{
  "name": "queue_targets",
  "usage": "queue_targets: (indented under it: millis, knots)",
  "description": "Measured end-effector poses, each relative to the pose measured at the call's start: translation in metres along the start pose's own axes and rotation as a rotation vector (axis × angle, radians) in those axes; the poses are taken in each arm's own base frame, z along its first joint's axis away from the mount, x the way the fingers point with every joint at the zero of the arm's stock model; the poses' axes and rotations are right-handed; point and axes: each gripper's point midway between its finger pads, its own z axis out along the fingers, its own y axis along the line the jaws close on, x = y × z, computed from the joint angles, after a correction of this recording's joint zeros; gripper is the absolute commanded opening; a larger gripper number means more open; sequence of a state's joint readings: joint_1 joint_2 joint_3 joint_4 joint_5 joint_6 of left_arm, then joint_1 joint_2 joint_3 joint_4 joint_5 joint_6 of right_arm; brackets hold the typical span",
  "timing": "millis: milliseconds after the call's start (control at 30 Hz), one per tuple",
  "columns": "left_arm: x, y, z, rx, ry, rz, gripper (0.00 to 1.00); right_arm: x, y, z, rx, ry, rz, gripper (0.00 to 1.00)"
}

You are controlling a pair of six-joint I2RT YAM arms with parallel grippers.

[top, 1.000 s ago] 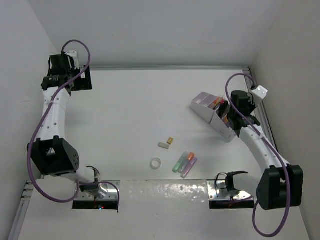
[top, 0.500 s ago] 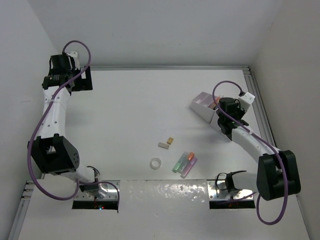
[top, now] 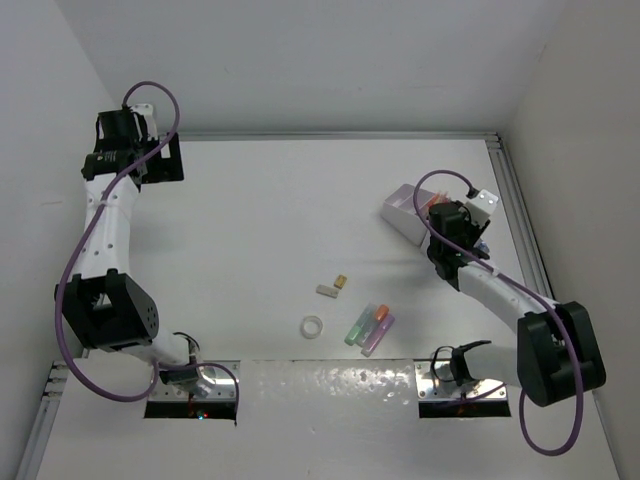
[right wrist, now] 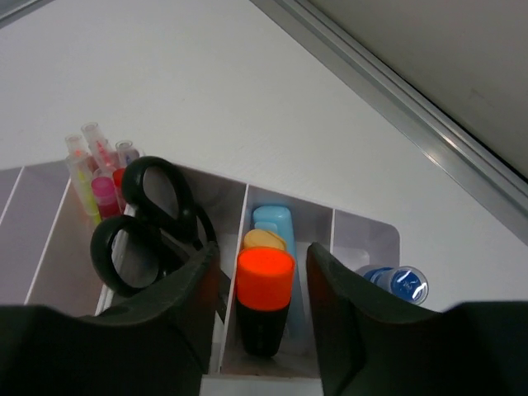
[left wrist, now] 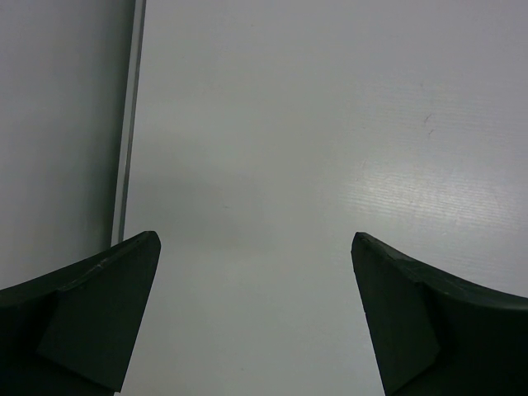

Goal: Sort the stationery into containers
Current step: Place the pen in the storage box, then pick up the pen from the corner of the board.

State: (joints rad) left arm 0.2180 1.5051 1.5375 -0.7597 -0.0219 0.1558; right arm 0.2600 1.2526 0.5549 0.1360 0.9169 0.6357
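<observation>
Change: over the last 1 s my right arm swung in from the organizer's far-right end, and the right gripper (top: 447, 224) now hangs directly above the organizer (top: 402, 211). The left arm hasn't moved. The left gripper (left wrist: 254, 241) is parked at the far-left corner, jaws wide apart with only bare table (top: 260, 220) between them.

In the right wrist view my jaws straddle an orange-capped highlighter (right wrist: 264, 301) standing in its compartment. There's a gap on both sides, so they're apart and gripping nothing. I read that as 1 more item delivered, with the arm free for the next pick.

Materials, big to small:
- table: matte white, flat.
- organizer: pale, thin-walled rigid plastic, rectangular, open-topped cells.
- scissors (right wrist: 140, 227): glossy black loop handles, points down, in the cell left of the highlighter.
- pens (right wrist: 95, 169): thin, translucent coloured caps, bunched upright just left of the scissors.
- blue highlighter (right wrist: 275, 227): stubby and smooth, sharing the orange one's cell, with a yellow-orange cap between them.
- blue-capped item (right wrist: 396, 282): clear and shiny, in the end cell; can't tell what it is.

Not yet sorted, mid-table near my bases:
- loose highlighters (top: 369, 327): 3, pastel, lying side by side.
- tape ring (top: 312, 326): clear, just left of them.
- erasers (top: 325, 290): 2 small beige blocks, just beyond.
</observation>
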Motion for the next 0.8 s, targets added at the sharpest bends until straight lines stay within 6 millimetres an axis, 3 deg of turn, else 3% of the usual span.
queue_targets:
  millis: [167, 333, 400, 433, 533, 567, 667, 733, 800]
  knots:
    - [-0.001, -0.001, -0.001, 0.007, -0.004, 0.0, 1.0, -0.009, 0.005, -0.008, -0.055, -0.003, -0.011, 0.6]
    - [-0.002, -0.001, -0.004, 0.007, -0.013, -0.002, 1.0, -0.036, 0.017, -0.028, -0.133, -0.028, -0.019, 0.61]
    - [-0.003, -0.002, -0.006, 0.014, -0.019, -0.004, 1.0, -0.05, 0.028, -0.038, -0.178, -0.025, -0.013, 0.55]
    - [-0.004, -0.003, -0.007, 0.017, -0.022, -0.004, 1.0, -0.054, 0.035, -0.047, -0.208, -0.005, -0.015, 0.44]
    - [-0.006, -0.004, -0.012, 0.023, -0.034, -0.004, 1.0, -0.055, 0.059, -0.076, -0.319, 0.079, -0.02, 0.29]
    - [-0.007, -0.004, -0.013, 0.024, -0.039, -0.004, 1.0, -0.047, 0.068, -0.089, -0.365, 0.124, -0.024, 0.3]
    - [-0.01, -0.005, -0.019, 0.031, -0.053, -0.005, 1.0, 0.001, 0.082, -0.13, -0.474, 0.306, -0.054, 0.46]
    - [-0.009, -0.006, -0.023, 0.039, -0.062, -0.005, 1.0, 0.048, 0.08, -0.157, -0.507, 0.458, -0.087, 0.55]
    - [-0.007, -0.008, -0.027, 0.048, -0.068, -0.007, 1.0, 0.091, 0.071, -0.179, -0.511, 0.587, -0.124, 0.55]
